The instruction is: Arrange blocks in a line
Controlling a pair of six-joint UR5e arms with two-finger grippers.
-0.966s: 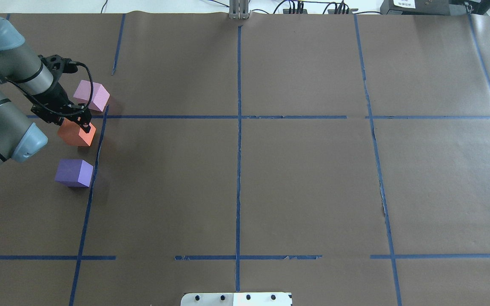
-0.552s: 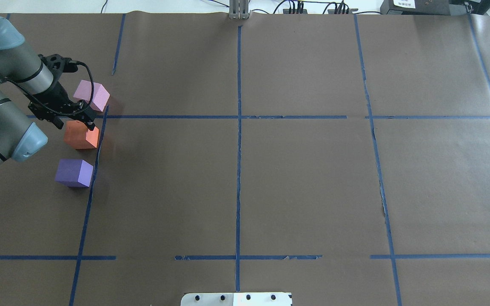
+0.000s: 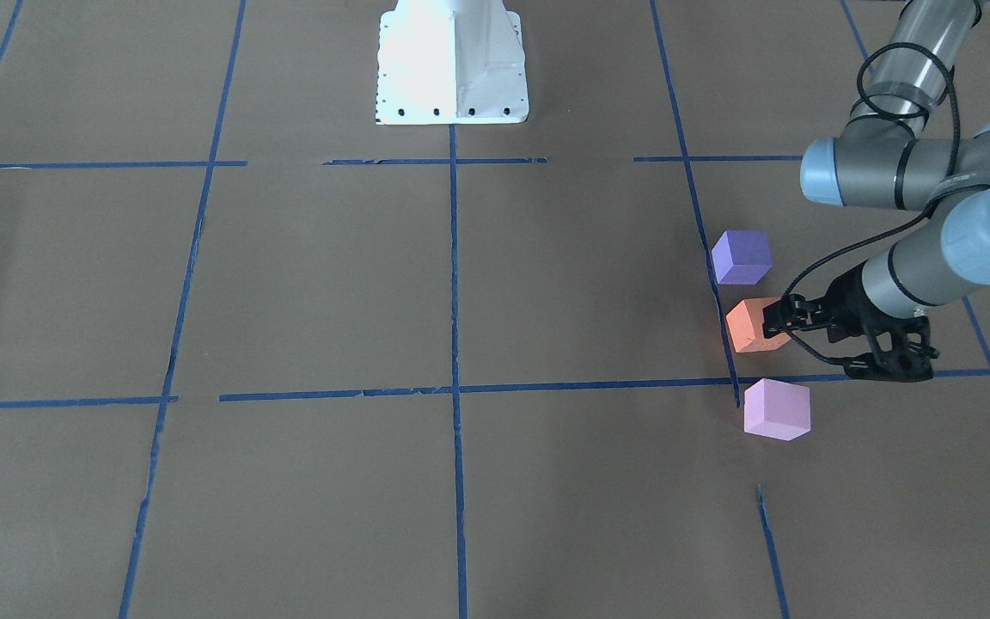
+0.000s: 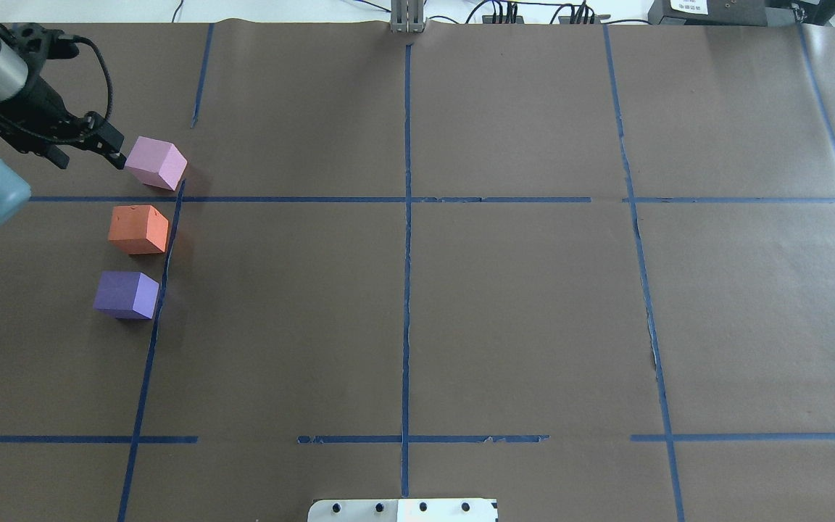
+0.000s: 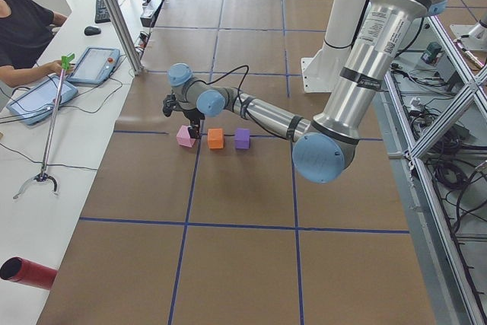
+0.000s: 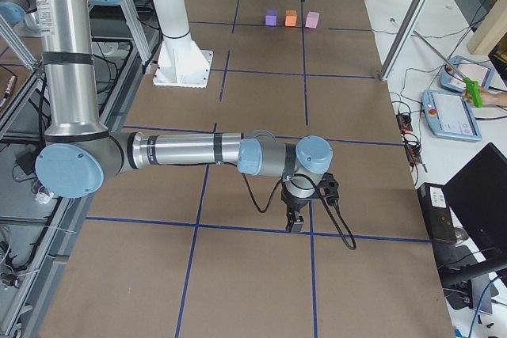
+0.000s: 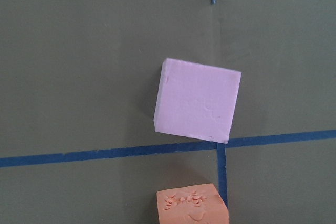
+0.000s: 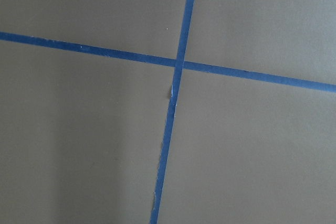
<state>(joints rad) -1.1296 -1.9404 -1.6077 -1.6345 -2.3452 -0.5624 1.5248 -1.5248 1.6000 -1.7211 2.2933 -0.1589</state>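
Observation:
Three blocks stand in a row along a blue tape line at the table's left: pink-lilac (image 4: pixel 156 163), orange (image 4: pixel 138 228) and purple (image 4: pixel 126 295). They also show in the front view as pink (image 3: pixel 775 409), orange (image 3: pixel 751 327) and purple (image 3: pixel 742 256). My left gripper (image 4: pixel 91 158) is open and empty, raised just left of the pink block. The left wrist view shows the pink block (image 7: pixel 197 100) and the top of the orange block (image 7: pixel 191 205), with no fingers in view. My right gripper (image 6: pixel 295 223) hovers low over bare paper far from the blocks; I cannot tell whether it is open or shut.
Brown paper with a blue tape grid (image 4: pixel 406 199) covers the table. The white robot base plate (image 4: pixel 403 510) is at the near edge. An operator (image 5: pixel 23 32) with tablets sits beyond the table's far edge. Cables lie along the far edge (image 4: pixel 533 14).
My left gripper opened off the orange block, rose and moved toward the far edge, beside the pink block. The orange block now stands free between the pink and purple ones.

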